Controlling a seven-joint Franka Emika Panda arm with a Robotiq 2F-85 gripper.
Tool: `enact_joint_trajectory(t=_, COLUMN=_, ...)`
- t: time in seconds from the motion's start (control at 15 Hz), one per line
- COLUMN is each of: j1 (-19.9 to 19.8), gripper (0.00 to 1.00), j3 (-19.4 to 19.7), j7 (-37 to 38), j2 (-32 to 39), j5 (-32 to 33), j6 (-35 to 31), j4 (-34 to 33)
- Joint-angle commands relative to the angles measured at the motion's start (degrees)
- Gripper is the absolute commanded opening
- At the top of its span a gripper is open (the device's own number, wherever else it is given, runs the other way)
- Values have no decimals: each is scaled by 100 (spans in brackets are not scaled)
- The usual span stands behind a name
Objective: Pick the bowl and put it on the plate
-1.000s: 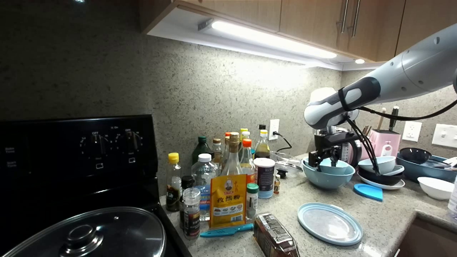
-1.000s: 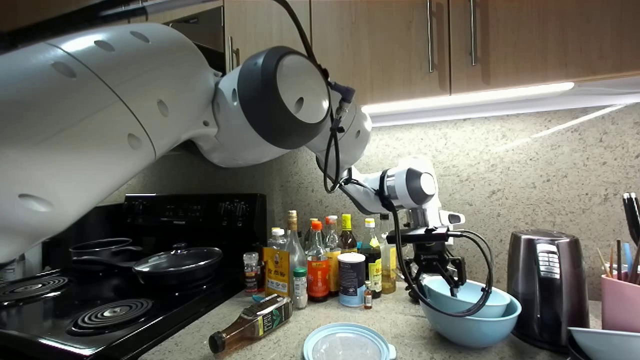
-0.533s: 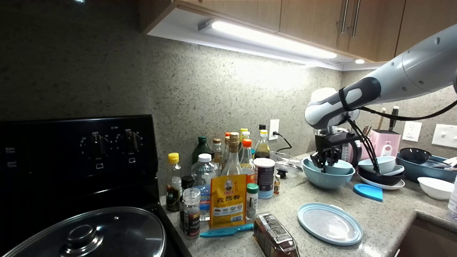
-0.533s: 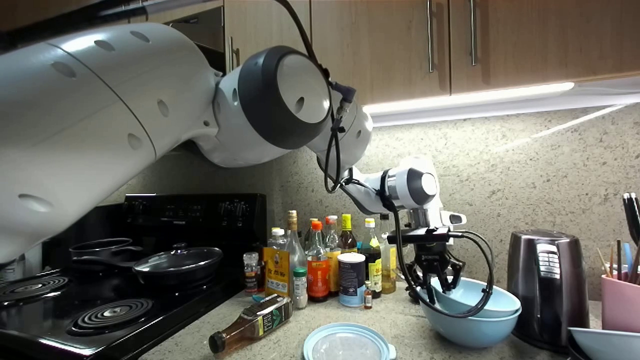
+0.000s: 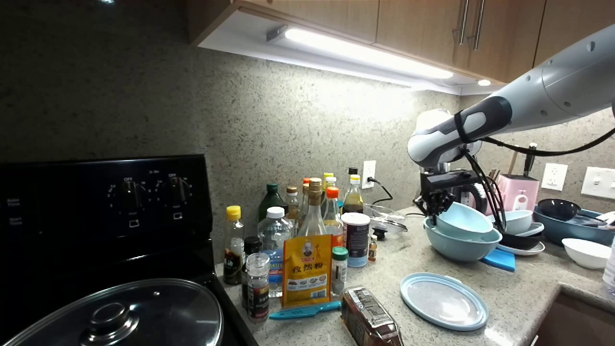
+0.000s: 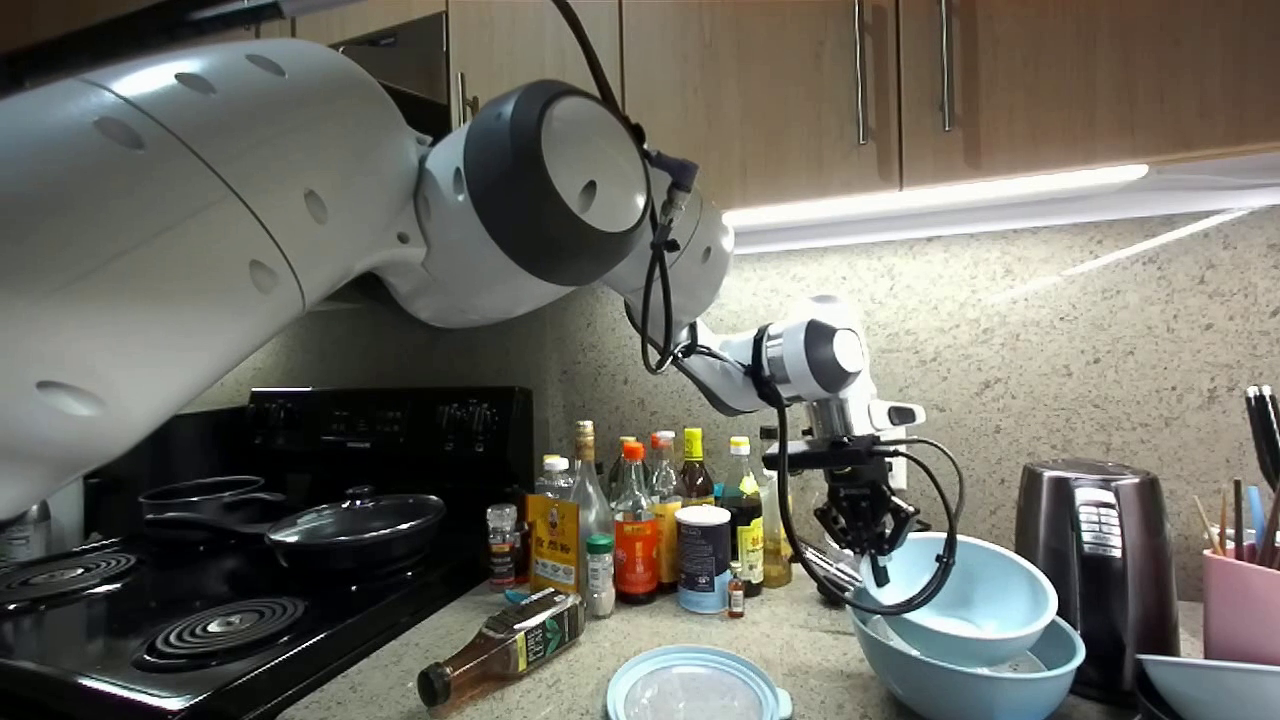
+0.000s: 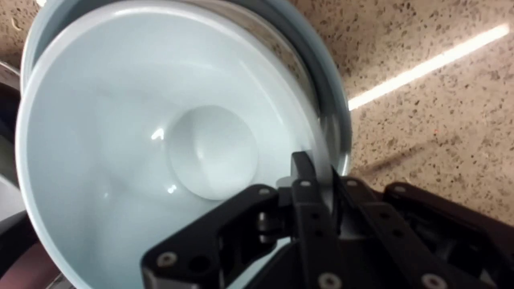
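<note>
The bowl, rim pinched in the claw, tilts over a larger bowl; counter separates both from the plate.

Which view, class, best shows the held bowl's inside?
The wrist view: looking down into the held bowl, it shows the round base clearly, though the gripper hides some wall. Both exterior views show the inside only partly, at a slant.

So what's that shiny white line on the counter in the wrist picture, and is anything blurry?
Wrist view: the line is probably reflected light, small glints sit inside the bowl, and the gripper looks slightly blurry; both exterior views: a strip light glows white.
</note>
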State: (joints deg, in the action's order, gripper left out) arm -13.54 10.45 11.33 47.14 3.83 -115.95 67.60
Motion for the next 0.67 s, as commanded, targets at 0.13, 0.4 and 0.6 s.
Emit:
enact_joint_trajectory(t=0.13, j1=350, gripper=1, j3=330, j7=941, j2=-434, j5=163, j6=-325, j4=367)
enact_joint_trajectory(t=0.4, j1=580, gripper=1, j3=561, j7=1524, j2=-557, j5=260, j6=-343, j4=427)
enact_joint_trajectory(t=0.6, j1=854, gripper=1, j3=806, j7=2094, j2=-641, j5=448, j6=-240, j4=469)
